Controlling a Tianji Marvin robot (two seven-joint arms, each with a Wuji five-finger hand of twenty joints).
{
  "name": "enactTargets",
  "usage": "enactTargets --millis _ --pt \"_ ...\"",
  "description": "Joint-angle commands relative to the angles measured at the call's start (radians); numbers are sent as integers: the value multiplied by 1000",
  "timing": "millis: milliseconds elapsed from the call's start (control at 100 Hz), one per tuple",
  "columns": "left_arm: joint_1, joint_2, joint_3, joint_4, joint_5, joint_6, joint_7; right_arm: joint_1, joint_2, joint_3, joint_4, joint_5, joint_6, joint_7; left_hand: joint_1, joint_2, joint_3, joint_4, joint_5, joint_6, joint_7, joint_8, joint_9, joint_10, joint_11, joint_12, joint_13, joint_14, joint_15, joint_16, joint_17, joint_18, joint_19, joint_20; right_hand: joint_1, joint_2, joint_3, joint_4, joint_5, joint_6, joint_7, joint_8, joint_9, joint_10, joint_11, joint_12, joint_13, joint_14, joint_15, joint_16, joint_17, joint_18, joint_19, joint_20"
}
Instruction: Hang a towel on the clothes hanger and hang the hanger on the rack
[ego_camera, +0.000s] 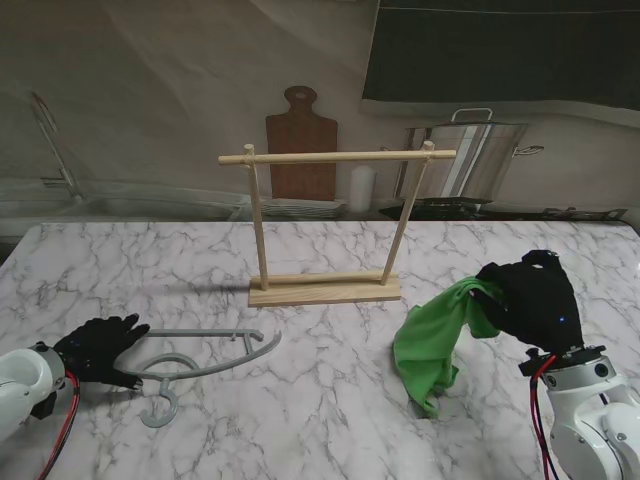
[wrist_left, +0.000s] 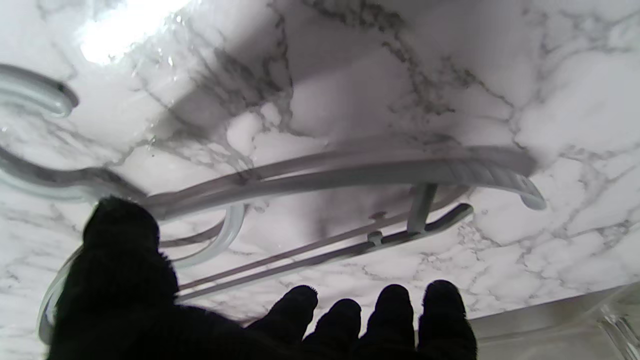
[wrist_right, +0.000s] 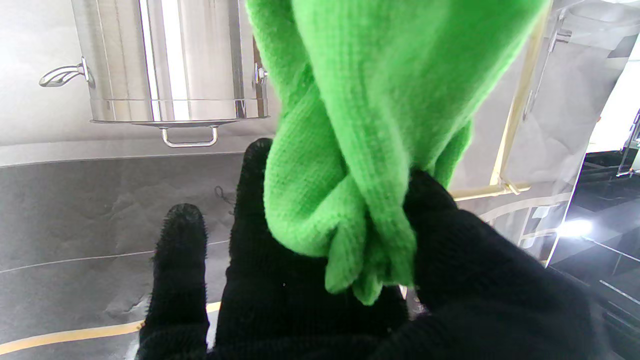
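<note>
Even, soft light fills my stand view, which is sharp, and the rack (ego_camera: 325, 225) throws only a faint shadow on the marble table (ego_camera: 300, 400). My left wrist view is hazy, with a white glare patch on the marble and the hanger (wrist_left: 350, 175) smeared. In my right wrist view the towel (wrist_right: 360, 125) is crisp and a lamp flares far off.

The wooden two-post rack (ego_camera: 325, 225) stands on the white marble table (ego_camera: 320, 400). The grey plastic clothes hanger (ego_camera: 195, 367) lies nearer and left of it; the green knitted towel (ego_camera: 432, 340) hangs nearer and right.
</note>
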Motion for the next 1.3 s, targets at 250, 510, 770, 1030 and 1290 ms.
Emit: enactTargets --millis 250,510,770,1030,1290 --pt "-40 5 54 53 54 -4 8 5 -2 -15 11 4 17 -2 65 -85 14 -9 -25 32 -32 -109 -27 37 -11 -12 -14 21 1 -14 -3 7 -97 -25 19 77 7 0 41 -51 32 33 -4 32 -11 10 31 -63 -12 6 -30 32 -27 -2" --pt "-57 8 75 69 67 -7 3 -1 -3 -12 12 4 17 -11 118 -116 22 -4 -20 54 -27 -120 -27 40 -11 -13 27 13 20 -6 26 -5 -84 -22 20 78 5 0 41 -51 32 33 -5 32 -11 12 30 -63 -12 7 -34 35 -32 -5" --pt "-75 11 96 89 73 -15 -5 -3 -3 -8 12 6 13 -12 193 -118 32 5 -22 21 -18 -110 -26 14 -11 -12 88 -1 45 13 66 -8 -63 -13 20 77 3 1 41 -53 32 33 -6 33 -11 13 29 -63 -11 7 -39 35 -35 -8" --pt "-100 15 132 126 55 -3 -25 -6 -4 -10 12 15 9 1 234 -93 33 11 -22 -12 -12 -103 -8 -20 -2 2 115 -27 42 24 77 -21 -45 5 20 79 -3 0 40 -59 29 31 -10 31 -13 13 23 -68 -17 5 -44 36 -42 -11" --pt "-116 13 155 158 1 31 -16 -2 -4 -10 17 16 6 0 627 94 19 11 -20 -100 31 139 169 -116 58 91 245 -95 70 67 125 -56 99 53 20 79 -6 1 41 -61 28 30 -10 30 -12 15 24 -68 -18 5 -46 37 -46 -15"
